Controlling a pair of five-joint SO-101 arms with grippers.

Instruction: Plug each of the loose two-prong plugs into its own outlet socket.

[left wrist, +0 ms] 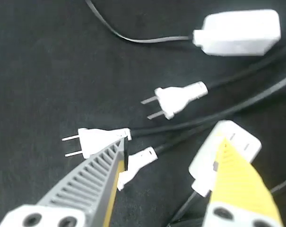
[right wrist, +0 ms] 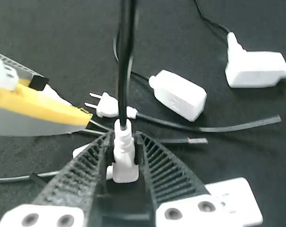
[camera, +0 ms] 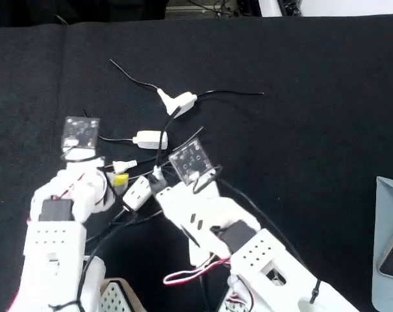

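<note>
One plug at a time: clamping the white two-prong plug in the right gripper, mid-table among cords; holding the left gripper spread wide above two loose plugs. Likely needing it squared to an outlet socket before pushing. Working well inside the table edges, roomier toward the far edge.

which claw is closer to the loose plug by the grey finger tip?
Left. The left claw is open, its grey finger tip right at the loose plug. The right claw is farther off, shut on a second plug.
</note>
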